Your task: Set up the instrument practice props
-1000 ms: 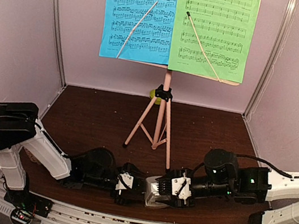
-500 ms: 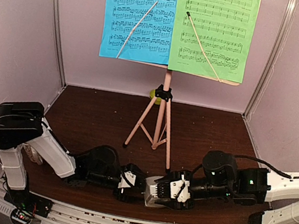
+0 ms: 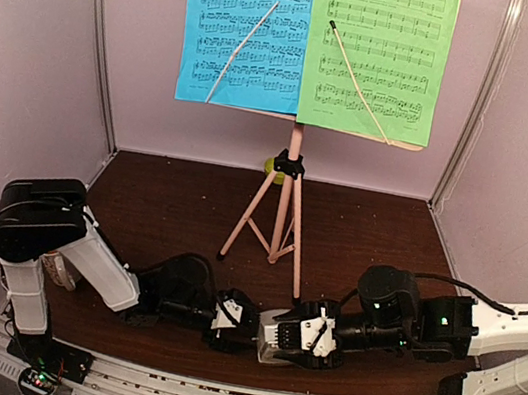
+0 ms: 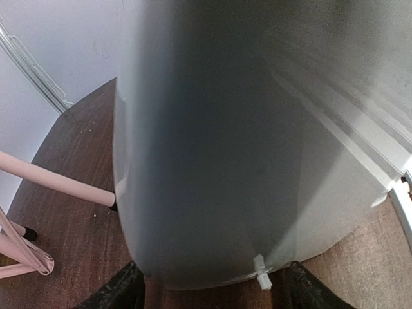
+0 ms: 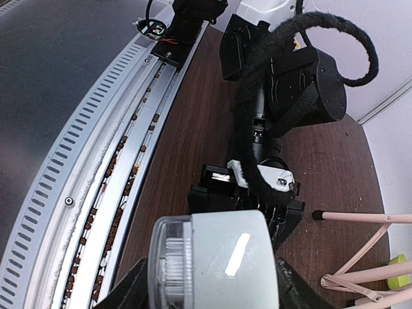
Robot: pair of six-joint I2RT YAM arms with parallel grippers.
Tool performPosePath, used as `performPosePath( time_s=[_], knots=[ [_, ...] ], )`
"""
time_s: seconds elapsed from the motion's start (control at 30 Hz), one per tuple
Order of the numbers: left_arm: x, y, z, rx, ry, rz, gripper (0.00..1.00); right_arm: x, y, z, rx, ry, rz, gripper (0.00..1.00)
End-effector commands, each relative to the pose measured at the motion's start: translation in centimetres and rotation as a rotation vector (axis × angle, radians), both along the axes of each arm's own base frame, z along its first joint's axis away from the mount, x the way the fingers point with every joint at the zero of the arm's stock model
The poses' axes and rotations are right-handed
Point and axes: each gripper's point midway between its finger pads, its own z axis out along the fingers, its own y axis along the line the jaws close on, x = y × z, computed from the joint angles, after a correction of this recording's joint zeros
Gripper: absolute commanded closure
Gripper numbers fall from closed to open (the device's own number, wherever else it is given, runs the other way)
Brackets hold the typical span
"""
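White pyramid metronome (image 3: 272,340) sits at the near edge of the desk (image 3: 172,204), clamped in the right claw (image 3: 289,336). The left claw (image 3: 248,323) flanks it, grip impossible to tell. Behind, the pink music stand (image 3: 290,177) already carries blue sheet (image 3: 241,32) and green sheet (image 3: 374,54).

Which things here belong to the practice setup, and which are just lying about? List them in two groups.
Belongs to the job:
pink music stand
blue sheet
green sheet
white metronome

Just lying about:
lime-green bowl, behind the stand
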Motion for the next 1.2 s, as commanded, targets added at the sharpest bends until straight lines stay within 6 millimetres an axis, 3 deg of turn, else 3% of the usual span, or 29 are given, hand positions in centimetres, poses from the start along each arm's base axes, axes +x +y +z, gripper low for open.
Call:
performPosePath(
  time_s=[0.0,0.3,0.47,0.53,0.73,1.0,1.17],
  knots=[
    [-0.2,-1.1,0.7,-0.032,-0.022,-0.035,0.27,0.5,1.2,3.7,0.128,-0.072,-0.002,0.96],
    [-0.3,-1.0,1.0,-0.034,-0.026,-0.048,0.52,0.4,1.2,3.6,0.127,-0.073,0.001,0.96],
    [0.1,-0.8,1.4,-0.044,-0.028,-0.034,0.57,0.4,1.1,3.5,0.130,-0.072,-0.004,0.96],
    [0.6,-0.5,2.3,-0.070,-0.024,-0.009,0.52,0.6,1.2,3.7,0.139,-0.068,-0.013,0.96],
    [2.7,1.9,6.0,-0.166,0.022,0.152,0.21,1.5,2.1,5.2,0.227,0.009,-0.098,0.97],
    [3.9,5.8,10.0,-0.259,0.168,0.330,0.10,4.1,4.7,6.7,0.364,0.159,-0.230,0.96],
    [4.4,9.1,11.8,-0.264,0.197,0.471,0.02,5.5,6.4,6.4,0.391,0.244,-0.275,0.94]
  ],
)
